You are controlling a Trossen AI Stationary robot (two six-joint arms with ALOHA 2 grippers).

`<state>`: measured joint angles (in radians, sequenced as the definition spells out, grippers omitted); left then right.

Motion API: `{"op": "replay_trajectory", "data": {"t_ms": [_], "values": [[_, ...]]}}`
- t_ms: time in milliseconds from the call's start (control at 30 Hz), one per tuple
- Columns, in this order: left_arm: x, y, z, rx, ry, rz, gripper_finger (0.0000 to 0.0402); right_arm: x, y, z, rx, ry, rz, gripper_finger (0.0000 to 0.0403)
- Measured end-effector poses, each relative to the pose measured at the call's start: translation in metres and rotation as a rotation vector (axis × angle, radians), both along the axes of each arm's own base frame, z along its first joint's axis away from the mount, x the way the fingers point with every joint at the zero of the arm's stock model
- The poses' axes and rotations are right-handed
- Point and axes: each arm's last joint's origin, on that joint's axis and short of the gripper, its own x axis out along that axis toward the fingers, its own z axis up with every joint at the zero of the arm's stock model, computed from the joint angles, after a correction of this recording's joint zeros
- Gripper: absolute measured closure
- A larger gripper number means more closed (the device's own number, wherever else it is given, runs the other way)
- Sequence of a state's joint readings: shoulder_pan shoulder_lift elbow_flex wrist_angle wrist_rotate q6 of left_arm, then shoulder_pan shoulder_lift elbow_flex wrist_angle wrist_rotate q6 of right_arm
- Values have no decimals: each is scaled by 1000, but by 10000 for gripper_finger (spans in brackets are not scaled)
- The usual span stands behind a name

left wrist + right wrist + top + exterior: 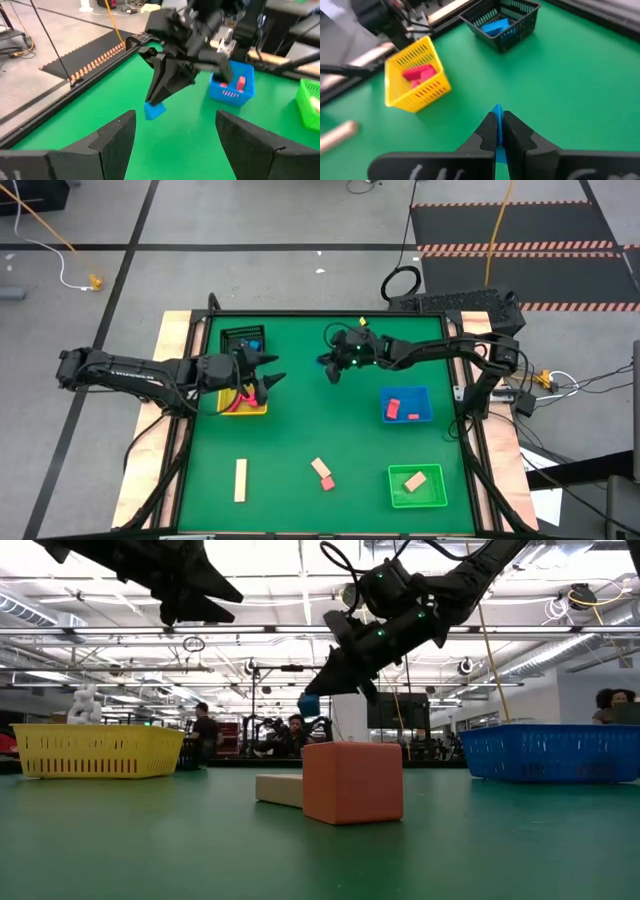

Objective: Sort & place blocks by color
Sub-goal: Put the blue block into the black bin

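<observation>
Your right gripper (159, 102) is hanging above the green table (300, 430) with its fingers clamped on a small blue wooden block (155, 111), which is pinched at the fingertips and riding clear of the surface. You are in the carry step: one blue piece is lifted and waiting for its home.

Just beyond the fingers, in the right wrist view, the yellow slatted plastic tray (416, 75) is holding red blocks (418, 73). Farther off past it, the black wire basket (502, 21) is already holding another blue block (495, 26), so that is probably where the block is heading. The next move is calling for a handover to the left gripper, letting it close on the block before you part the fingers.

Your left gripper (268, 383) is waiting with its fingers apart and empty over the yellow tray, close to your path, so you are needing to meet it to hand over the block.
</observation>
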<state>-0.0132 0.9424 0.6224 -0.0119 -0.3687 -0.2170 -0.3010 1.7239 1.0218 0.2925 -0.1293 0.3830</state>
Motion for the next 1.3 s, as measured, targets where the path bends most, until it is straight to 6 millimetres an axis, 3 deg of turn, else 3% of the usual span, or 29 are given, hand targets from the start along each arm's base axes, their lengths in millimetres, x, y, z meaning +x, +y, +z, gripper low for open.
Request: {"op": "replay_trajectory", "data": {"t_ms": [167, 367, 667, 933, 1100, 1300], "values": [[8, 1, -17, 43, 125, 13, 128, 4, -3, 11, 99, -138, -27, 401], [33, 3, -37, 117, 162, 117, 128, 8, -6, 28, 194, -331, -53, 401], [54, 8, -29, 376, 60, 232, 128, 9, -8, 38, 261, -454, -116, 402], [65, 9, -31, 404, -3, 234, 128, 9, -8, 50, 250, -579, -133, 402], [68, 12, -25, 476, -14, 341, 128, 10, -6, 52, 265, -599, -124, 402], [69, 14, -21, 469, -59, 333, 128, 10, -5, 53, 261, -616, -116, 402]]}}
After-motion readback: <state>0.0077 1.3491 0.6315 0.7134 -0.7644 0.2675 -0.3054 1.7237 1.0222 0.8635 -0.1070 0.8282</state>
